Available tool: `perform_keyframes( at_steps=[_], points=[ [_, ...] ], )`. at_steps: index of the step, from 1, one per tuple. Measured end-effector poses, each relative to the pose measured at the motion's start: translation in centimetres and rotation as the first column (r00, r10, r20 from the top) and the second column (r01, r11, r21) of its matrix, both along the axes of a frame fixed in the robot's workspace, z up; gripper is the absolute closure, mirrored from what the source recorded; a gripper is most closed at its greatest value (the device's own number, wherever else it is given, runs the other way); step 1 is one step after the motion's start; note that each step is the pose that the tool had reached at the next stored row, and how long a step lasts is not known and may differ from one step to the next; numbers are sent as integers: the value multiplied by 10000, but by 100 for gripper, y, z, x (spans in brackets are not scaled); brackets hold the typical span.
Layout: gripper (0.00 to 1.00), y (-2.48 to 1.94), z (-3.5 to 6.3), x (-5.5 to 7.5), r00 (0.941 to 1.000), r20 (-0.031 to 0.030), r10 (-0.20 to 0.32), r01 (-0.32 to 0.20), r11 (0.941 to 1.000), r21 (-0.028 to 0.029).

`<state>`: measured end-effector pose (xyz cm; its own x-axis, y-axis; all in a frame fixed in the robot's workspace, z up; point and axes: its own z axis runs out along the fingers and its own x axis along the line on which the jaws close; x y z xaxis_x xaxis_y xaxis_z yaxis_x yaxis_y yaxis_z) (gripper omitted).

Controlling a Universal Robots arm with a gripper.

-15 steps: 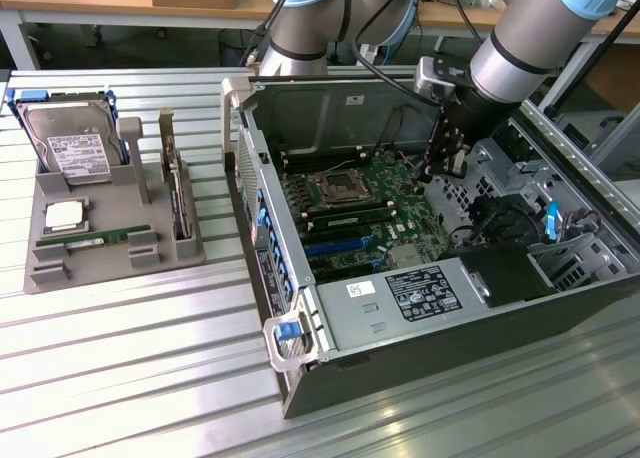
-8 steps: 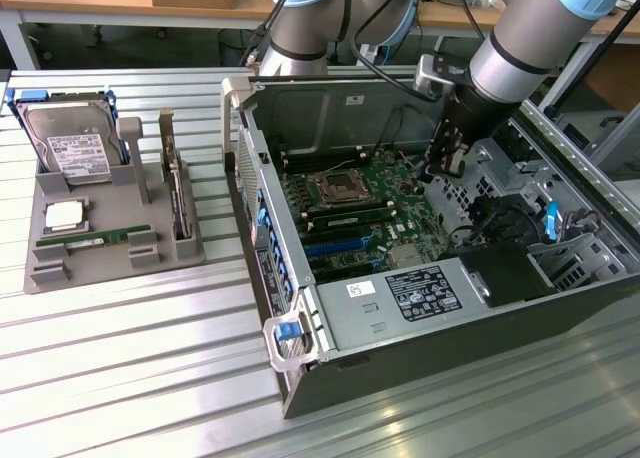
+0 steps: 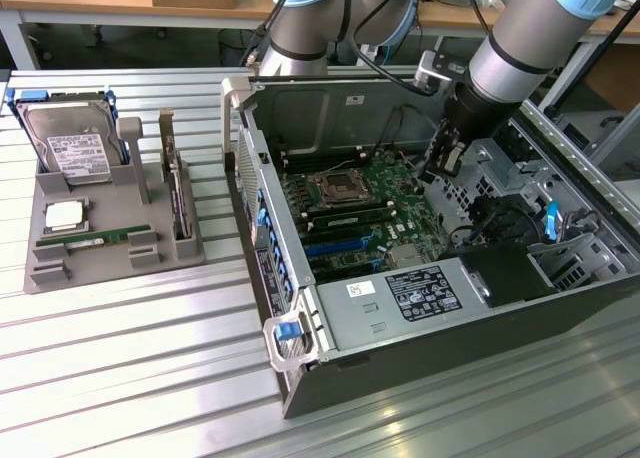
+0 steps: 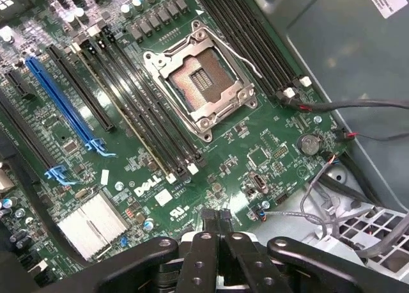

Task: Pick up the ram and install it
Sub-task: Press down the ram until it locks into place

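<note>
Overhead, the closed pincer (image 4: 216, 217) hovers above the motherboard (image 4: 255, 139), empty.

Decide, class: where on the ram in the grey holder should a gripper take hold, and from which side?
Grip the ram across its thin faces near mid-length, coming from above. It stands on edge in the grey holder, whose end blocks cover both tips, so probably just the upper edge and faces are free.

The exterior view looks down from high and back over the desk (image 3: 120, 358), while the wrist view hangs close above their shared motherboard (image 3: 365, 203).
</note>
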<state>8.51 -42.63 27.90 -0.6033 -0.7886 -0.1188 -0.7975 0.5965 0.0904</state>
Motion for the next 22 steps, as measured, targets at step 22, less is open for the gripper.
perform_keyframes(
  at_steps=[22],
  points=[
    [90, 0, -2, 0, 9490, 8, -3154, 3154, 9489, -48]
  ],
)
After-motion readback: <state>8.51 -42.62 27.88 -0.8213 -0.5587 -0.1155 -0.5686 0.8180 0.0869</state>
